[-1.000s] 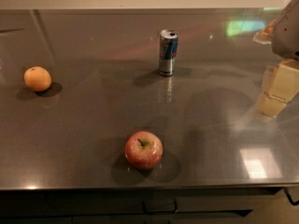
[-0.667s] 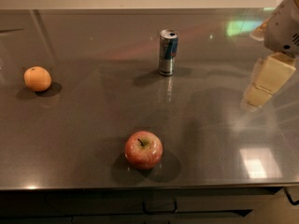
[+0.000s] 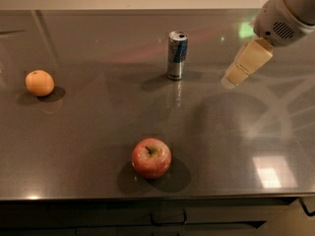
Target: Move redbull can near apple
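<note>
The redbull can [image 3: 176, 54] stands upright at the back middle of the dark grey table [image 3: 88, 132]. The red apple [image 3: 151, 158] sits near the front edge, well in front of the can and slightly to its left. My gripper [image 3: 235, 77] hangs in the air at the right, to the right of the can and apart from it, on a white arm that comes in from the top right corner. It holds nothing.
An orange fruit [image 3: 40, 82] lies at the left of the table. The table's front edge runs along the bottom, with dark drawers below it. Bright light patches reflect on the right part of the surface.
My gripper has moved left and up, away from the right edge and closer to the can. The can, apple and orange have not moved.
</note>
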Robot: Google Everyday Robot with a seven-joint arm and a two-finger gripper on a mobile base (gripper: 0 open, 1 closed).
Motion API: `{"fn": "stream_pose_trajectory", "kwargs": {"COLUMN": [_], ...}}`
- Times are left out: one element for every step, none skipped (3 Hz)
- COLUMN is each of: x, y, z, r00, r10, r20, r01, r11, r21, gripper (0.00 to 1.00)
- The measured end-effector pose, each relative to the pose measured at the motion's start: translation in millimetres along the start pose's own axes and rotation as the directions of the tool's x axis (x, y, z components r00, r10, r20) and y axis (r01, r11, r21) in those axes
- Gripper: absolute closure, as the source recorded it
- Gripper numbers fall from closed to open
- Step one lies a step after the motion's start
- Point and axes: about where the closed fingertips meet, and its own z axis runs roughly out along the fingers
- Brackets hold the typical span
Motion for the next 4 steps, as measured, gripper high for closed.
{"fn": "stream_pose_trajectory", "kwargs": {"x": [-26, -51, -74, -95], "y": [-16, -31, -44, -51], "z": [28, 55, 78, 100], "r00": [0.997, 0.994, 0.990, 0.988], "r10": [0.029, 0.044, 0.061, 0.076], "r20": [0.073, 0.103, 0.124, 0.137], "r01": [-0.028, -0.043, -0.058, -0.071], "r11": [0.9995, 0.9990, 0.9980, 0.9965], "r21": [-0.012, -0.015, -0.026, -0.044], "gripper": [0.00, 0.00, 0.00, 0.00]}}
